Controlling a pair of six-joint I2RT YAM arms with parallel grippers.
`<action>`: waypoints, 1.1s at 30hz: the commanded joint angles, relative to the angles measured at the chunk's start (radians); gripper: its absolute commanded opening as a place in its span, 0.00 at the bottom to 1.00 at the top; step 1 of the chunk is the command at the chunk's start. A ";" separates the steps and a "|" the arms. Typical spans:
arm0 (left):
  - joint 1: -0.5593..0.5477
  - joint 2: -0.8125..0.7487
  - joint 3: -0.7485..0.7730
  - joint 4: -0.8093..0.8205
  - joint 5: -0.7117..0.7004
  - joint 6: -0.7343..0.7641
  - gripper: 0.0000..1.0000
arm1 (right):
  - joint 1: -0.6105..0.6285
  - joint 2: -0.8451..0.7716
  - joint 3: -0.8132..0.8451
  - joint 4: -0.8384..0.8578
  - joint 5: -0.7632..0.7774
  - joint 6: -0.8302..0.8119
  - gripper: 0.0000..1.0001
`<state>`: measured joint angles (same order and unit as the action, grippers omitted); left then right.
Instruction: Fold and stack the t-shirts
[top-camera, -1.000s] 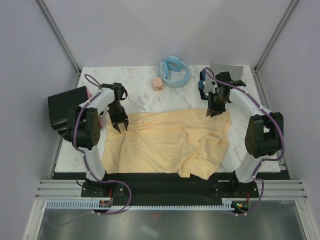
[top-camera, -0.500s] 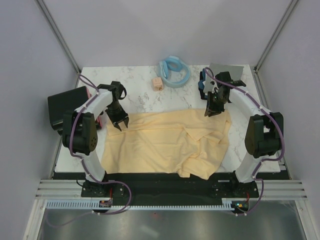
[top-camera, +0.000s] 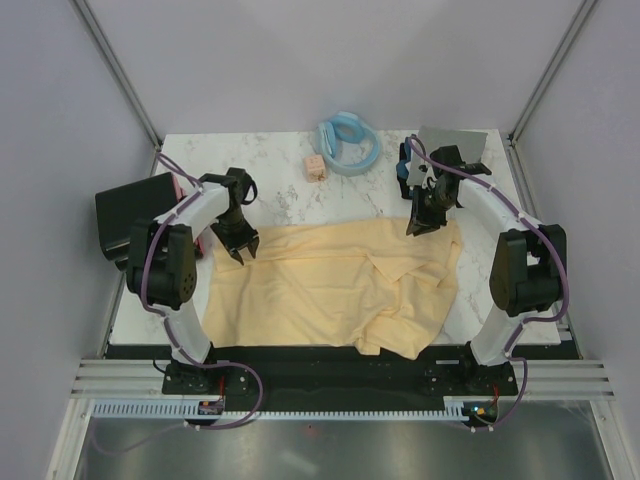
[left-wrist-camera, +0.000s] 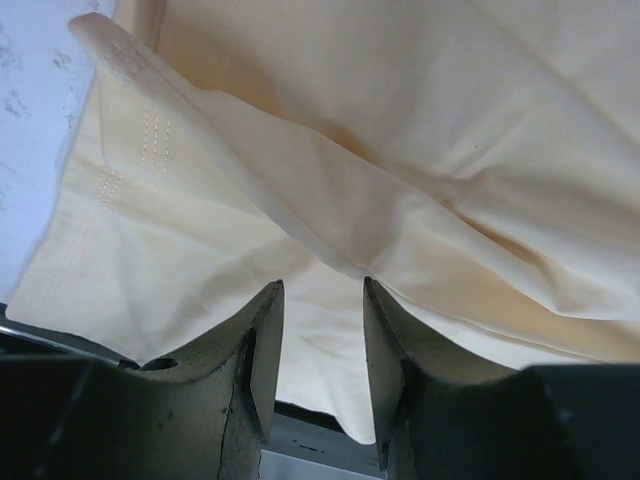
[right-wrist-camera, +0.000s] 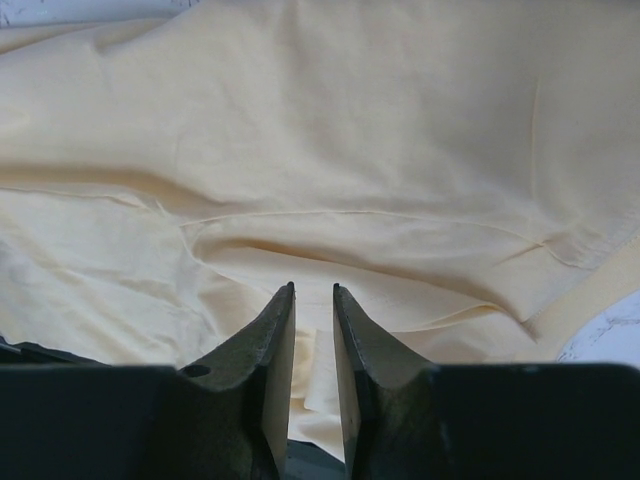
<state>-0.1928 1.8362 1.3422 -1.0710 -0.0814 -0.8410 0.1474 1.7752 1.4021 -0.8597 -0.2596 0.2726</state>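
Right hand (top-camera: 420, 225) edged left; marble table (top-camera: 280, 180), grey walls (top-camera: 300, 60).

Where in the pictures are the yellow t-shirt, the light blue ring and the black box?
yellow t-shirt (top-camera: 320, 285): top view, middle of the spread cloth.
light blue ring (top-camera: 366, 158): top view, its right rim.
black box (top-camera: 126, 210): top view, its top face.

The shirt (top-camera: 330, 285) lies on the near part of the table (top-camera: 270, 165). My left gripper (top-camera: 240, 255) is over its far left corner, and my right gripper (top-camera: 417, 228) is over its far right corner. Behind the shirt lie a ring (top-camera: 350, 146) and, just left of it, a block (top-camera: 316, 168). A pile (top-camera: 456, 140) sits behind my right gripper. A box (top-camera: 132, 215) stands at the table's left edge.
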 joint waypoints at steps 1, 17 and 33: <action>-0.011 0.018 0.031 0.017 -0.049 -0.052 0.45 | -0.003 -0.046 -0.014 0.025 -0.027 0.002 0.29; -0.014 0.074 0.110 0.000 -0.083 -0.046 0.45 | -0.002 -0.051 -0.003 0.025 -0.058 0.007 0.28; -0.020 0.058 0.095 -0.035 -0.072 -0.023 0.45 | -0.002 -0.033 0.008 0.033 -0.067 0.008 0.28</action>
<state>-0.2081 1.9293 1.4483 -1.0897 -0.1299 -0.8482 0.1474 1.7660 1.3895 -0.8459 -0.3141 0.2764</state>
